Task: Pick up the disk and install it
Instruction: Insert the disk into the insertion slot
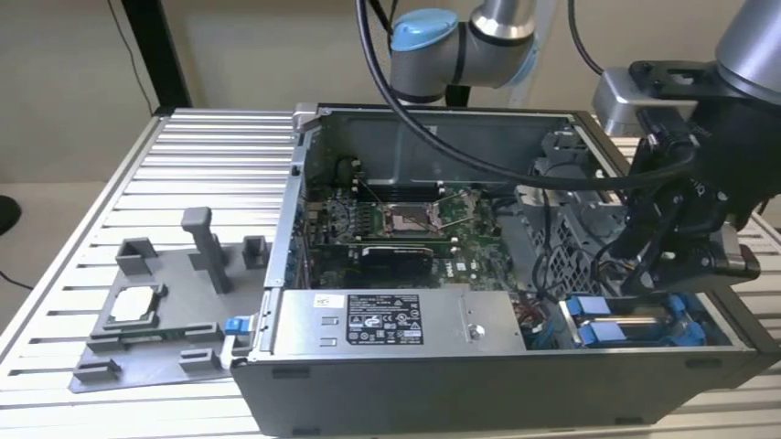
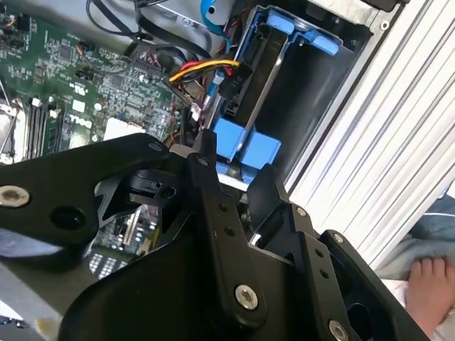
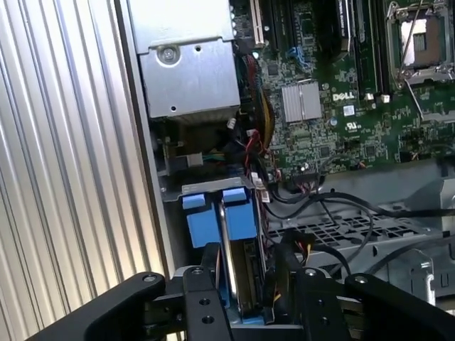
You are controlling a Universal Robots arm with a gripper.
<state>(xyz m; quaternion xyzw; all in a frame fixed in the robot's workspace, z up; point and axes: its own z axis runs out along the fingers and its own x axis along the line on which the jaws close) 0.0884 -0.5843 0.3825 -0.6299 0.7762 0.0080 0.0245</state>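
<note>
Claw, exterior view: the black claw (image 1: 665, 279) hung just above the open computer case (image 1: 488, 380), at the corner on the exterior view's right.
Claw's hold: the claw was open and holding nothing.
Disk, exterior view: the disk (image 1: 632, 326) lay in the corner bay directly under the claw, with silver metal showing between blue bracket ends. It did not touch the claw.
Grey box: a long labelled metal box (image 1: 384, 320) lay along the case wall beside the disk, off from the claw toward the exterior view's left.
Motherboard: the green motherboard (image 1: 403, 219) lay in the case's bottom, well apart from the claw.
Bench: the ribbed metal bench (image 1: 208, 155) carried the case and a grey plastic fixture (image 1: 183, 329), which stood far from the claw.
Chip: a small square silver chip (image 1: 134, 306) rested in the fixture.
Claw, second wrist view: the claw (image 2: 234, 174) stood just above the blue bracket of the disk (image 2: 249, 145).
Cables: a yellow-and-red cable bundle (image 2: 206, 69) ran just beyond the claw, beside the disk.
Claw, first wrist view: the claw (image 3: 245, 266) sat above the near end of the disk (image 3: 229, 227), which stood on edge in its bay.
Beyond the claw: the metal box (image 3: 188, 64) lay past the disk's far end, and the motherboard (image 3: 341, 92) lay to one side of it.
</note>
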